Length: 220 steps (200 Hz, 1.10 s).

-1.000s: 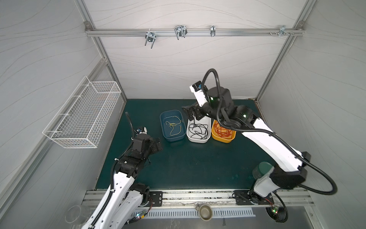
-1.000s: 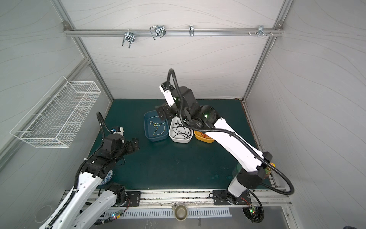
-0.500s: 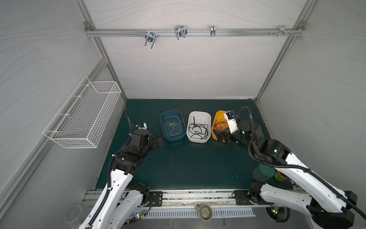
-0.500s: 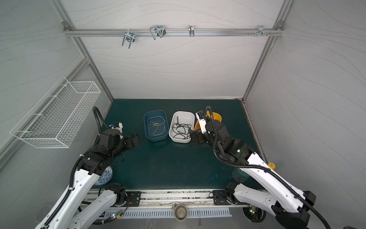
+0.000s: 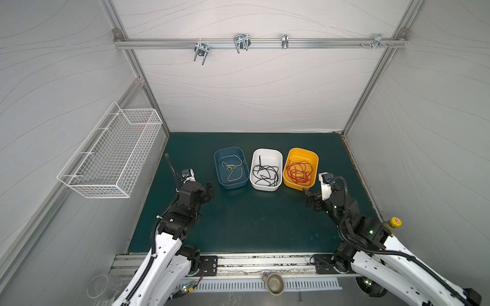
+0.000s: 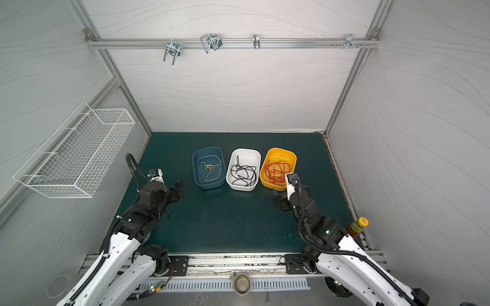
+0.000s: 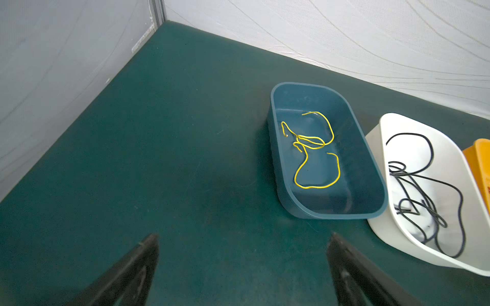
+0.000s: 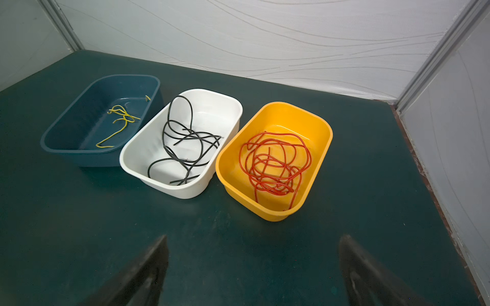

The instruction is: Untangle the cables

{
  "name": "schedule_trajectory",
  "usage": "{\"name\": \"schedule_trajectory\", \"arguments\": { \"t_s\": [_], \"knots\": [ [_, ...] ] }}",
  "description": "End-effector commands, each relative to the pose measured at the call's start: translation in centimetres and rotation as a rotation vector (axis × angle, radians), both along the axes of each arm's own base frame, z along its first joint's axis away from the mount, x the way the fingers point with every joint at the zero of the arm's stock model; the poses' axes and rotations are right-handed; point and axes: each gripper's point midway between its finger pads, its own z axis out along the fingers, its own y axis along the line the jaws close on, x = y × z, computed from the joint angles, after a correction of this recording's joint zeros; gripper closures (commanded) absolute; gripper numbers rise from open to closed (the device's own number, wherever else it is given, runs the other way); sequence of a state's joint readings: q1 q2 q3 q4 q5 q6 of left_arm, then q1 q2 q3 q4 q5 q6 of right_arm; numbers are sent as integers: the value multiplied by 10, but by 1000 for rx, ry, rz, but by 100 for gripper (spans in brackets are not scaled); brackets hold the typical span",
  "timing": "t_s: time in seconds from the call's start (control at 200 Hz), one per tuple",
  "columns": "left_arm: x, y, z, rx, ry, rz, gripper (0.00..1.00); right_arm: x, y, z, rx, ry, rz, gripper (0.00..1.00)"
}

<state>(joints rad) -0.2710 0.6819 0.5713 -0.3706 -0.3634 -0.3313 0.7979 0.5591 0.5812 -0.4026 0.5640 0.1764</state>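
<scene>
Yellow cable (image 8: 124,116) in dark blue tub (image 8: 87,159), black cables (image 8: 185,137) in white tub (image 8: 217,114), red cables (image 8: 275,164) in yellow tub (image 8: 286,116). Mat (image 8: 238,238) dark green. Walls (image 8: 265,39) white with thin grey wavy lines.

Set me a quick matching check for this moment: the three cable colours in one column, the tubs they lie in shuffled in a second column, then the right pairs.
Column 1
1. yellow cables
2. black cables
3. red cables

Column 2
A. white tub, middle of the row
B. yellow tub, at one end of the row
C. blue tub, at the other end of the row

Pairs: 1-C, 2-A, 3-B. Each colour lies wholly inside its own tub, and no cable hangs over a rim.
</scene>
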Motion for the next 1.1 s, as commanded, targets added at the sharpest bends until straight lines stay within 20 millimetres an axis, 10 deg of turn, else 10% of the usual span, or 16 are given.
{"name": "schedule_trajectory", "arguments": {
  "t_s": [0.0,0.495,1.095],
  "knots": [
    [21,9,32,70,-151,44,0,4,-2,9,45,-28,-33,1],
    [83,5,-2,346,-136,-24,0,2,6,3,66,-13,7,1],
    [122,44,-74,154,-85,15,0,1,10,6,91,-25,28,1]
  ]
}}
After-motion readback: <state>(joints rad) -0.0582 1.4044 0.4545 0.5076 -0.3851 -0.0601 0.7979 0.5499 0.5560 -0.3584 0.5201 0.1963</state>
